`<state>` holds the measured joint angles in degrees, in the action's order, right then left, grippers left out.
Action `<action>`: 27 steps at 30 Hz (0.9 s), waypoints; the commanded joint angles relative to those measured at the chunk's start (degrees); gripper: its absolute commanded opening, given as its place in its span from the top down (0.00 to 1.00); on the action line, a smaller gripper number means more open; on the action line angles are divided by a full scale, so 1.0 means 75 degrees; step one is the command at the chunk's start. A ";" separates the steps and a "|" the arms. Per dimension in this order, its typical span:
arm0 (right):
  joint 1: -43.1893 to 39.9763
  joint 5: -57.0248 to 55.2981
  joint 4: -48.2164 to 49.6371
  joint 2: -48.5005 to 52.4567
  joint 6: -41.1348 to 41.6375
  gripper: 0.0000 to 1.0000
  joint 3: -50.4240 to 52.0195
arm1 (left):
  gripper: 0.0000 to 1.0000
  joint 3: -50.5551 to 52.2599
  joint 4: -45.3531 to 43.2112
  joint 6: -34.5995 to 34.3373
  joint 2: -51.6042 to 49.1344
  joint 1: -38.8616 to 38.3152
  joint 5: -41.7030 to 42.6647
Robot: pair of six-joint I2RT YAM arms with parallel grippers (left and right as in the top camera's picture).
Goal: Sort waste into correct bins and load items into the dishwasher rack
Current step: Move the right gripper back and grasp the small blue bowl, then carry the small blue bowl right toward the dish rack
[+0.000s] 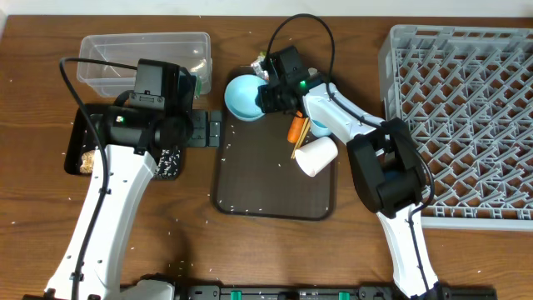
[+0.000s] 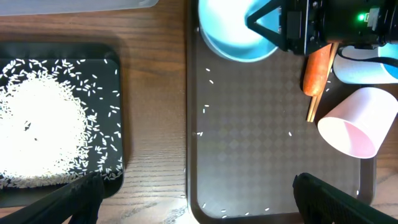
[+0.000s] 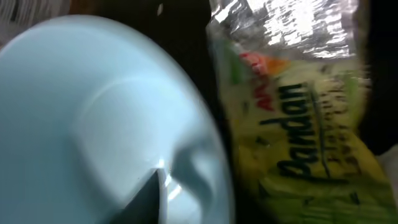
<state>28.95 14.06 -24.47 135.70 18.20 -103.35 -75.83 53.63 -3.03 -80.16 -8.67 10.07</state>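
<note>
Glossy light blue bowl point(image 3: 93, 124), right gripper point(image 1: 263, 93) at rim, grip unclear; left gripper point(image 2: 196, 188) wide.

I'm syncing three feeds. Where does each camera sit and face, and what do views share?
Overhead: fixed above the table, facing straight down on serving tray and dishwasher rack; both arms show.
Left wrist: on the left arm, looking down at the black tray and serving tray; its fingertips show.
Right wrist: on the right arm, close on bowl and wrapper; one fingertip shows.
Shared: the bowl appears in all three.
</note>
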 commanded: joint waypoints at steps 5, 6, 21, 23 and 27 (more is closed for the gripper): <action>0.0015 -0.0070 -0.0070 -0.0067 0.0207 0.99 -0.0178 | 0.02 -0.0119 0.0020 -0.0035 -0.0044 0.0041 -0.0093; 0.0009 -0.0076 -0.0076 -0.0105 0.0204 0.99 -0.0178 | 0.02 -0.0119 0.0020 -0.0035 -0.0044 0.0041 -0.0093; -0.0699 -0.1192 -0.0475 -0.2451 -0.0335 0.99 -0.0178 | 0.02 -0.0119 0.0020 -0.0038 -0.0044 0.0041 -0.0093; -0.0845 -0.1813 -0.0632 -0.2795 -0.0385 0.99 -0.0178 | 0.02 -0.0119 0.0020 -0.0035 -0.0044 0.0041 -0.0093; -0.1335 -0.3657 -0.1125 -0.3395 -0.0720 0.99 -0.0178 | 0.02 -0.0119 0.0020 -0.0035 -0.0044 0.0038 -0.0093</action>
<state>21.65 -0.67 -31.22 112.64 15.59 -104.01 -75.83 53.63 -3.03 -80.16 -8.67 10.07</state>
